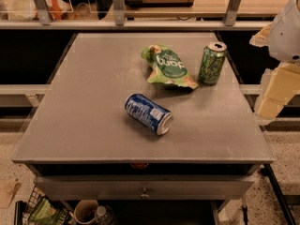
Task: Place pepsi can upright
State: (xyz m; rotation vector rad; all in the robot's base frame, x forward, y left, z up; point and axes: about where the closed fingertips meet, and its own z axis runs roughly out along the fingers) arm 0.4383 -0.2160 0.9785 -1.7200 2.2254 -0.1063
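"Where does the gripper point(275, 92) sit?"

"At the right edge of the view, just off the right side of the flat grey metal table point(84, 102). It shows as pale cream blocks below the arm's rounded white housing point(287, 29). It is open."

"And the small dark-blue aluminium pepsi can point(147, 113) with white print?"

"Well to the left of the gripper and a little nearer the table's front edge. It lies on its side on the tabletop, one silver end turned toward the front right, apart from the gripper and from the other things."

"What is closest to the gripper?"

"A green aluminium drink can point(212, 63), standing upright near the table's right edge, to the gripper's left and farther back. Just beyond it lies a crumpled green plastic snack bag point(168, 67) with white lettering, flat on the table."
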